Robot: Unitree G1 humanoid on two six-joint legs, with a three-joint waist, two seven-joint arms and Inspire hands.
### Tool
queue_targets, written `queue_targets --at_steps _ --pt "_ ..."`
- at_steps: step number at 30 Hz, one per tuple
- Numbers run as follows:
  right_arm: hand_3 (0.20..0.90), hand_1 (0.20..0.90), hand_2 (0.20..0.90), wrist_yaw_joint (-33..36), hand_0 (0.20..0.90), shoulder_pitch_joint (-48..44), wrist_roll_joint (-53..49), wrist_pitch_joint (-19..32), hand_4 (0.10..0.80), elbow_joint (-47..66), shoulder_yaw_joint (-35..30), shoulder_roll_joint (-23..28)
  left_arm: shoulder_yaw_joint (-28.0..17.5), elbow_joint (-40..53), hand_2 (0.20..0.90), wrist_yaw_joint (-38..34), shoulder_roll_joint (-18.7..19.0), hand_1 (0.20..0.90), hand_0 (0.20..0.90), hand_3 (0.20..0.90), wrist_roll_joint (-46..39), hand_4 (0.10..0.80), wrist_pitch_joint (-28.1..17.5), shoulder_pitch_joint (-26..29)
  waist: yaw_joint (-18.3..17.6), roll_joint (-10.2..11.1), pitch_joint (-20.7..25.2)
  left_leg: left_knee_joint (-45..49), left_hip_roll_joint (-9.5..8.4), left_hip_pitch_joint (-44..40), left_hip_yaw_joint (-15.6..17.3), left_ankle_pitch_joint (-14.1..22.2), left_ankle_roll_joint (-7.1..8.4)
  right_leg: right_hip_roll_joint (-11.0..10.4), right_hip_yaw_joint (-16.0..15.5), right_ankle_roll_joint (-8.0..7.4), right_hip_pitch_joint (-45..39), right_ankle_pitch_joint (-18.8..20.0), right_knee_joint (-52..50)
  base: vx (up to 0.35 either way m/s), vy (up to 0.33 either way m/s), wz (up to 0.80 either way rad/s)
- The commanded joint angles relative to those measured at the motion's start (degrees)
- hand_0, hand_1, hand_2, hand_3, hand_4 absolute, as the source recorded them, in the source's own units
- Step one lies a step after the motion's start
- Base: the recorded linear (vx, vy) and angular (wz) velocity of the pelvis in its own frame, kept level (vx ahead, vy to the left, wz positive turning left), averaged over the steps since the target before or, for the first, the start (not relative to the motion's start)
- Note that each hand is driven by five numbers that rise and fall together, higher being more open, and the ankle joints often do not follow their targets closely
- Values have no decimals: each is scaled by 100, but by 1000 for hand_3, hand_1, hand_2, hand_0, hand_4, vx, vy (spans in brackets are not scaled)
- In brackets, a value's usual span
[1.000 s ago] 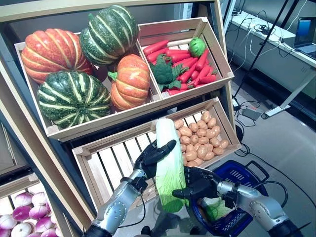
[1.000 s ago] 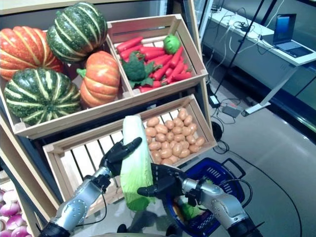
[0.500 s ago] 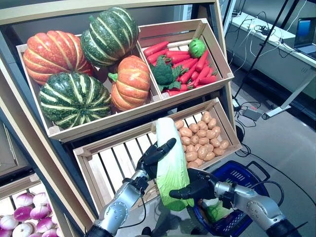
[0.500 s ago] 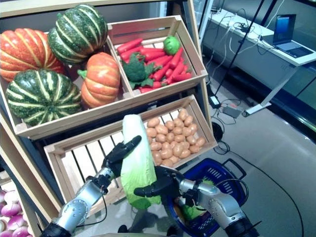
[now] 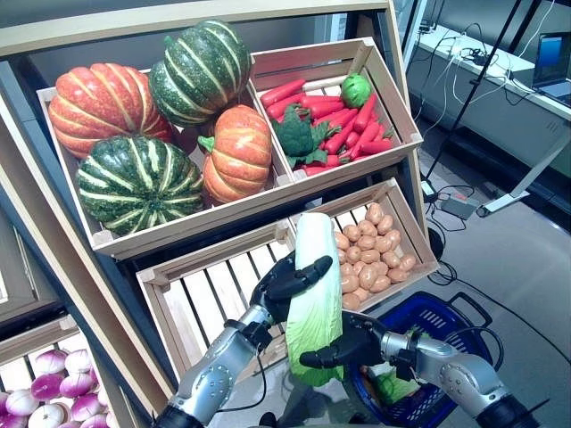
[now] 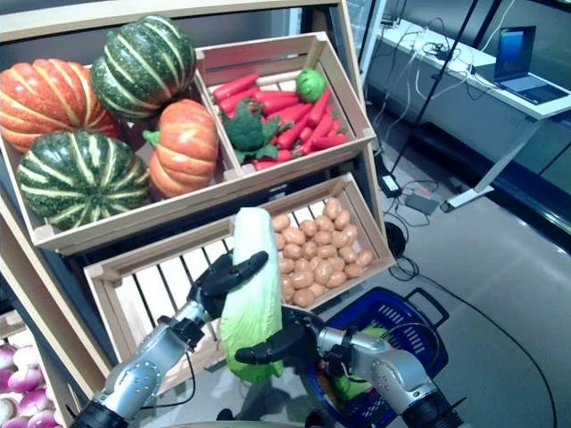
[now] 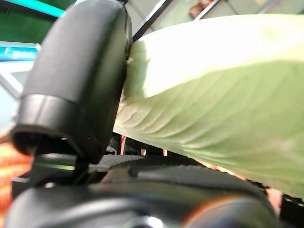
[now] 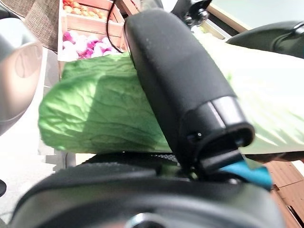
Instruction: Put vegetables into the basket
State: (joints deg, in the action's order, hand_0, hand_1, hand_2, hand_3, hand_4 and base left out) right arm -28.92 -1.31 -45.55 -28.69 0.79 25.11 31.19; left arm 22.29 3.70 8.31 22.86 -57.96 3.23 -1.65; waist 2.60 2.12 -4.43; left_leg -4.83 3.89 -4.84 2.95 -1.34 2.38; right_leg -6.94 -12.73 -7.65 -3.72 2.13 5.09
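Observation:
A long napa cabbage (image 5: 312,285), white at the top and leafy green below, stands upright in front of the lower shelf. My left hand (image 5: 278,287) grips its middle from the left, with the fingers curled over its front. My right hand (image 5: 352,339) clasps the leafy lower end from the right. In the left wrist view the thumb (image 7: 76,85) presses on the cabbage (image 7: 213,109). The right wrist view shows the thumb (image 8: 180,90) lying across the leaves (image 8: 104,118). A blue basket (image 5: 464,312) sits on the floor at lower right, with a green leafy vegetable (image 5: 388,383) inside.
The upper shelf holds a crate of pumpkins (image 5: 134,178) and a crate of red vegetables with broccoli (image 5: 330,116). Below are potatoes (image 5: 370,254) and a slatted wooden crate (image 5: 214,294). Purple onions (image 5: 45,401) lie at lower left. A desk with a laptop (image 5: 553,71) stands at back right.
The whole picture has shifted a little to the right. Both hands keep hold of the cabbage, and the right hand's fingers reach slightly farther across its leafy end.

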Motion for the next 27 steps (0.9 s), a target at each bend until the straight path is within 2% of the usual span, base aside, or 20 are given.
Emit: queue_targets --at_steps 1,8,9,10,11,12,27 --pt "900 900 900 -306 900 -275 -525 92 800 481 131 -107 177 695 300 644 -99 300 300 300 320 400 -696 906 85 227 325 -17 -129 150 -86 -191 -115 -264 55 -25 -52 462 -9 0 0 0" --pt "900 900 900 -400 900 -257 -670 114 800 466 143 23 216 829 300 772 158 300 300 300 800 400 -774 1055 78 214 324 -17 -145 135 -115 -195 -117 -249 81 -26 -58 457 -21 0 0 0" --pt "801 801 801 -411 801 -259 -699 131 734 466 145 30 218 828 300 769 169 300 300 300 779 400 -767 1065 77 212 324 -17 -148 132 -114 -194 -120 -248 86 -25 -62 451 -25 0 0 0" --pt "596 596 596 -418 596 -259 -706 137 598 465 142 32 218 824 300 772 173 300 300 300 771 400 -768 1067 77 212 325 -17 -149 132 -113 -193 -121 -247 88 -24 -62 449 -26 0 0 0" --pt "514 514 514 -432 514 -266 -730 158 543 461 145 33 229 817 300 768 181 300 300 300 746 400 -773 1075 72 211 321 -16 -151 127 -115 -193 -122 -245 93 -23 -60 449 -32 0 0 0" --pt "300 300 300 -465 300 -268 -752 175 400 472 148 31 235 810 300 774 183 300 300 300 726 400 -786 1061 71 210 325 -11 -150 127 -111 -187 -126 -246 94 -22 -58 444 -40 0 0 0" --pt "300 300 300 -466 300 -197 -758 225 400 487 115 24 252 769 300 874 170 300 300 300 727 400 -785 1004 62 204 326 -11 -154 113 -125 -185 -125 -244 100 -22 -67 441 -40 0 0 0"
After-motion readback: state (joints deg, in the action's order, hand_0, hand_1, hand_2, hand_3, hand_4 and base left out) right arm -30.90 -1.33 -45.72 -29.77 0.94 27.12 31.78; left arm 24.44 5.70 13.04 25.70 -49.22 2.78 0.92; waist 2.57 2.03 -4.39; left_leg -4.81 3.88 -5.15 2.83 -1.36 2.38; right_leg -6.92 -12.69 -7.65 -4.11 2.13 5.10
